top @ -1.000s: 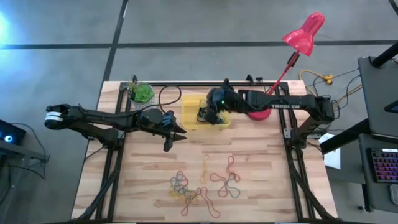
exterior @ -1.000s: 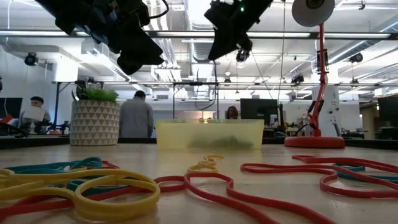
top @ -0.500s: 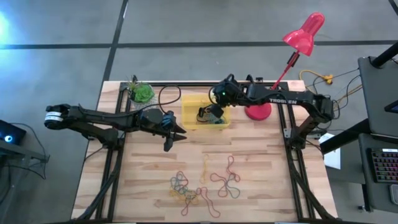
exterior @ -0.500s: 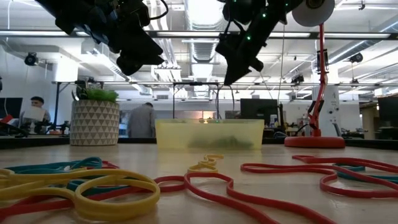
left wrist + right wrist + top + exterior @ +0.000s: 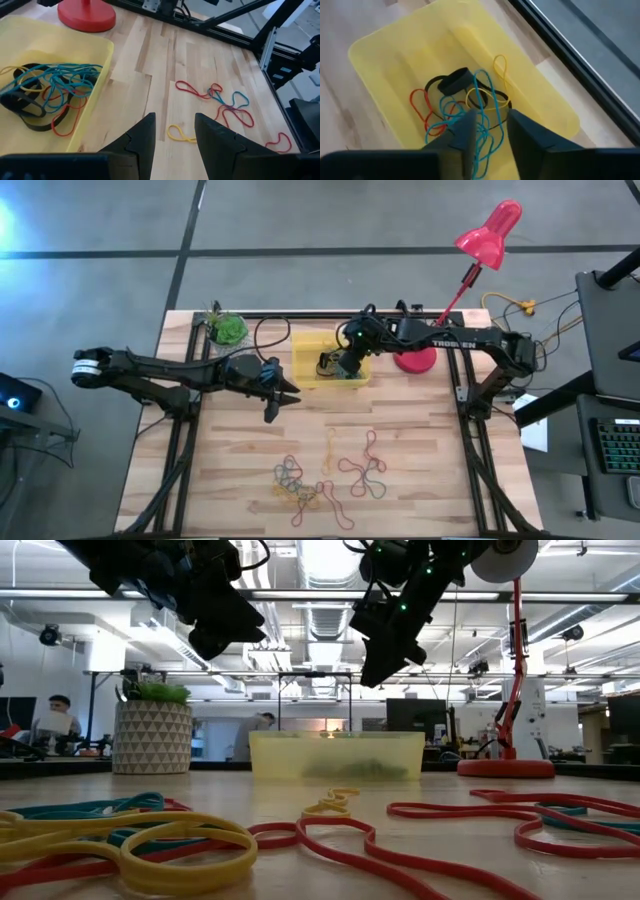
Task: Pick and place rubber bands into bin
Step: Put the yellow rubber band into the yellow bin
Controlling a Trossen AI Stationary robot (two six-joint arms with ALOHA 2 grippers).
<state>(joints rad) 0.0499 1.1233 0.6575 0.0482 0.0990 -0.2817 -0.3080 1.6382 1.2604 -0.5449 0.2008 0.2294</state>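
The yellow bin (image 5: pixel 305 350) sits near the table's far edge and holds several rubber bands (image 5: pixel 460 107) in blue, red, yellow and black. More bands lie loose near the table's near edge: a mixed tangle (image 5: pixel 300 485), a red one (image 5: pixel 362 470) and a small yellow one (image 5: pixel 329 452). My right gripper (image 5: pixel 345 365) hangs over the bin's right half, pointing down into it, open by a narrow gap (image 5: pixel 491 127) and holding nothing. My left gripper (image 5: pixel 285 395) hovers above bare wood just near-left of the bin, open (image 5: pixel 175 135).
A red lamp base (image 5: pixel 415 360) stands just right of the bin, its head (image 5: pixel 490 230) reaching beyond the far edge. A white plant pot (image 5: pixel 227 328) and a black cable loop (image 5: pixel 272 335) sit left of the bin. Bare wood lies between the bin and the loose bands.
My right gripper has shifted a little toward the table's right edge and dipped lower over the bin, its wrist tipping more steeply, and is still moving. My left arm has kept still.
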